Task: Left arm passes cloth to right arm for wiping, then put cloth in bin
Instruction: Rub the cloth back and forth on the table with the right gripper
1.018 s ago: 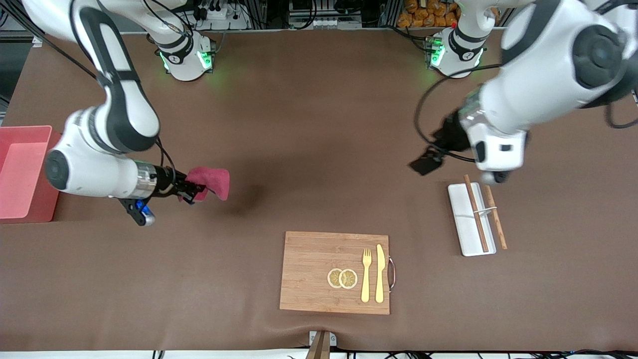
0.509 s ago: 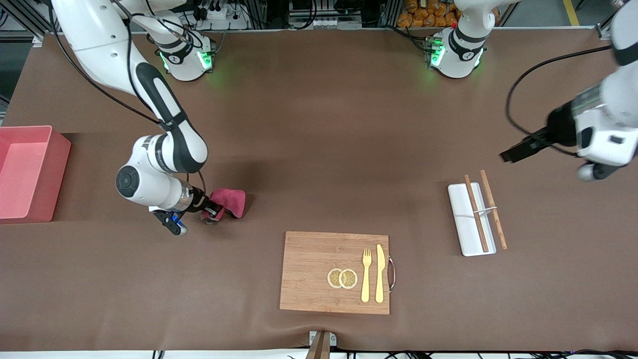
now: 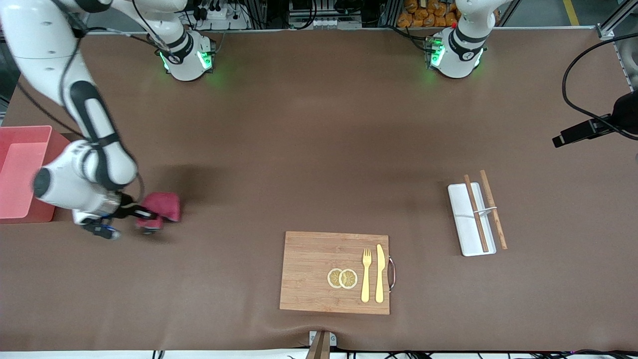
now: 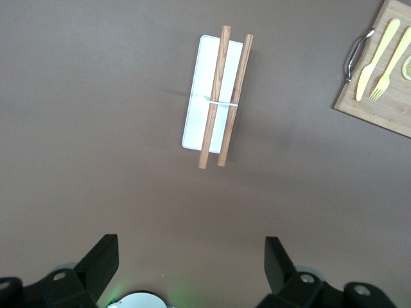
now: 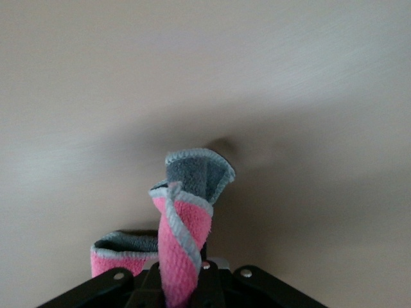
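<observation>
The right end effector [image 3: 142,215] is clenched on the one cloth [image 3: 162,209], low over the counter [image 3: 319,149] beside the one bin [image 3: 22,172] — the cloth bunches just past its tips. The left end effector [image 4: 191,263] hangs released above the tray [image 4: 205,96] and two sticks [image 4: 221,96].

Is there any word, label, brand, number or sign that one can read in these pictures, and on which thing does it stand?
None can be read.
The cloth, bin, wooden board and white tray carry no visible writing.
The arm bases show small dark marks, too small to read.
</observation>
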`<state>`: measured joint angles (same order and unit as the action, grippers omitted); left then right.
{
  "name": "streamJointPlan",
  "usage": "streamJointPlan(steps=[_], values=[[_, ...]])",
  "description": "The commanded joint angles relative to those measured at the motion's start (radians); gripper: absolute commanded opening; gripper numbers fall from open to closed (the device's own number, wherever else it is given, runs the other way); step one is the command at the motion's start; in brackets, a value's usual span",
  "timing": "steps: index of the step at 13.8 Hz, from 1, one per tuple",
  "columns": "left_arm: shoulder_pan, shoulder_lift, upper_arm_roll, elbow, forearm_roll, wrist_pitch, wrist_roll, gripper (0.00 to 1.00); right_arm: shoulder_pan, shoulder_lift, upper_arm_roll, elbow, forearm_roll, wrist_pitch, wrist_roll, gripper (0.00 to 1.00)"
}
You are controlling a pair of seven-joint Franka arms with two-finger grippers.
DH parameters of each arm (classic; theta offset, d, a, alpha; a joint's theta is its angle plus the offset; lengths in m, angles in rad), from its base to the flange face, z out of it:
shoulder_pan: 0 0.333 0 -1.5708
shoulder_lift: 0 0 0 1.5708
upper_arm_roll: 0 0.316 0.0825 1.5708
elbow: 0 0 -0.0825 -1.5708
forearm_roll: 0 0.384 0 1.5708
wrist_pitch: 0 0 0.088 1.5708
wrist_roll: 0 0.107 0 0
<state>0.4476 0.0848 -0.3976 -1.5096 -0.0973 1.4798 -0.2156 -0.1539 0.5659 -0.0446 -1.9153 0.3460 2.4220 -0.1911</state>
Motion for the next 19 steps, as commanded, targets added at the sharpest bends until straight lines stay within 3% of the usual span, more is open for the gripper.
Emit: streamJointPlan(steps=[1, 3, 6, 11, 13, 16, 19], values=[[-0.001, -0.071, -0.006, -0.034, 0.016, -0.012, 0.024, 1.0, -0.102, 0.017, 0.008, 0.064, -0.126, -0.006, -0.134, 0.0], [-0.032, -0.085, 0.02, -0.044, 0.047, -0.012, 0.036, 1.0, -0.165, 0.014, 0.008, 0.129, -0.266, -0.015, -0.159, 0.0], [-0.18, -0.111, 0.178, -0.073, 0.05, -0.01, 0.039, 1.0, -0.184, 0.012, 0.009, 0.216, -0.419, -0.108, -0.162, 0.0], [-0.335, -0.111, 0.285, -0.061, 0.053, -0.012, 0.035, 1.0, -0.035, 0.052, 0.012, 0.171, -0.433, -0.023, 0.014, 0.0], [-0.362, -0.111, 0.289, -0.058, 0.053, -0.012, 0.03, 1.0, 0.026, 0.06, 0.011, 0.142, -0.433, 0.029, 0.123, 0.0], [-0.366, -0.116, 0.289, -0.06, 0.053, -0.015, 0.028, 1.0, 0.131, 0.061, 0.015, 0.141, -0.432, -0.003, 0.348, 0.0], [-0.389, -0.111, 0.292, -0.052, 0.053, -0.013, 0.027, 1.0, 0.313, 0.049, 0.029, 0.142, -0.415, -0.07, 0.688, 0.0]])
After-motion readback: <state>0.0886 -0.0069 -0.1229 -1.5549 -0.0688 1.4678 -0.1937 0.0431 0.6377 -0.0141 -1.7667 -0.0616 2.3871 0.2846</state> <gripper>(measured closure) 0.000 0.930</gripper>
